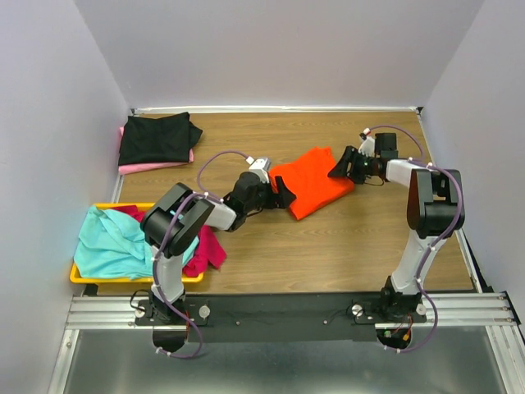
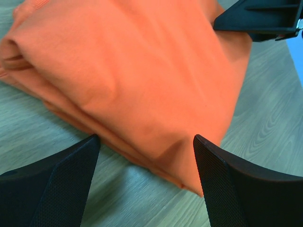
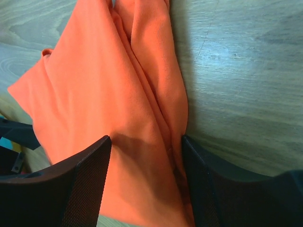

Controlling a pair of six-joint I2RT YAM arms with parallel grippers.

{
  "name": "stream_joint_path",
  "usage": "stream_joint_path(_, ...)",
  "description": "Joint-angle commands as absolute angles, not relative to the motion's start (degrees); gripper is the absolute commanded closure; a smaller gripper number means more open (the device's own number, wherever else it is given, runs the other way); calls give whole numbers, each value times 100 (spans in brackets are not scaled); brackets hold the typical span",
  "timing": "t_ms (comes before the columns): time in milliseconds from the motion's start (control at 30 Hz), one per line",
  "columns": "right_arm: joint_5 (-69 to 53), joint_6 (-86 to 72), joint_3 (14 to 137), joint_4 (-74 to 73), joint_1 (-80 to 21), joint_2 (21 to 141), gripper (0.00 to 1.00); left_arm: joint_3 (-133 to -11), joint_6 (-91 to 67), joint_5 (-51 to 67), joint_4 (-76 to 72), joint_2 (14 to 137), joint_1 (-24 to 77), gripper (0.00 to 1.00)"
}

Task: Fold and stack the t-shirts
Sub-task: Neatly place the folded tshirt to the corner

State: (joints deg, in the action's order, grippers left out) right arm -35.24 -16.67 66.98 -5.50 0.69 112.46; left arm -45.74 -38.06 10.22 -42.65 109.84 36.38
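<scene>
Top external view: orange shirt is lying folded on the table, near its middle. Left end effector is sitting at the shirt's left edge with its jaws standing wide apart, gripping nothing. Right end effector is sitting at the shirt's far-right edge, jaws partway apart with a fold of cloth lying between them; cannot tell whether it is pinching. Black shirt is lying on pink shirt, far left. Teal shirt and magenta shirt are lying in the tray, near left.
</scene>
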Motion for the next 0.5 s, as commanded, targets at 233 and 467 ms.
stream_joint_path(233, -3375, -1644, 6478, -932, -193, 11215, 33, -4816, -4078, 1055, -3981, 11672, 3806, 13)
stream_joint_path(467, -3428, -1644, 6486, -914, -229, 11215, 33, -5176, -4087, 1037, -3903, 12041, 3911, 22)
